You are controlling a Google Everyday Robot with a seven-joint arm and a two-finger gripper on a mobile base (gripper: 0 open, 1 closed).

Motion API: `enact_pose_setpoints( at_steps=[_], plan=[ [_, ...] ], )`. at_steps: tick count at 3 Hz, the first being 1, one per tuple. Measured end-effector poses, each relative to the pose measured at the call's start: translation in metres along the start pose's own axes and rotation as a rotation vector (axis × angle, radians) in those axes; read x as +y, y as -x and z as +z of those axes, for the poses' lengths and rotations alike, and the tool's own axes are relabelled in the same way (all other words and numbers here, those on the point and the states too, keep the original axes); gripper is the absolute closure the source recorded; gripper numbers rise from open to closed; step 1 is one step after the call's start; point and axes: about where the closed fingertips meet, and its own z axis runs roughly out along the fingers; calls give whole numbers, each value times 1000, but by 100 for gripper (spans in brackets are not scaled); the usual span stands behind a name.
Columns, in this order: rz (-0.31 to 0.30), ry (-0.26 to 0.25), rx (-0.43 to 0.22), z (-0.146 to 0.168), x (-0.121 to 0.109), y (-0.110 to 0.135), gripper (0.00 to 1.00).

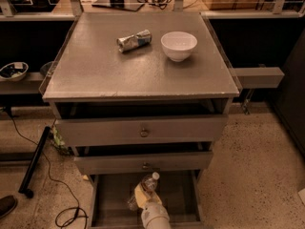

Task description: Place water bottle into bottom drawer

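Observation:
The water bottle (148, 183) is clear with a white cap. It is tilted, cap pointing up and to the right, over the open bottom drawer (178, 199). My gripper (141, 195) reaches in from the bottom edge on a white wrist, and its tan fingers are shut around the bottle's body. The bottle's lower end shows to the left of the fingers, just above the drawer's flat grey floor. I cannot tell whether it touches the floor.
The two upper drawers (143, 130) with round knobs stand slightly open above the gripper. On the cabinet top (95, 75) sit a white bowl (178, 45) and a silver-blue can lying on its side. Black cables (52, 175) and a stand leg lie on the floor at the left.

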Motion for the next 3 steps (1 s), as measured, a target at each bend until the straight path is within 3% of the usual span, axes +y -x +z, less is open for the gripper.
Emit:
enact_pose_setpoints(
  at_steps=[1, 2, 3],
  plan=[
    [48, 10, 57, 6, -4, -16, 100],
    [54, 8, 63, 7, -4, -19, 100],
    [126, 3, 76, 21, -18, -28, 100]
  ],
)
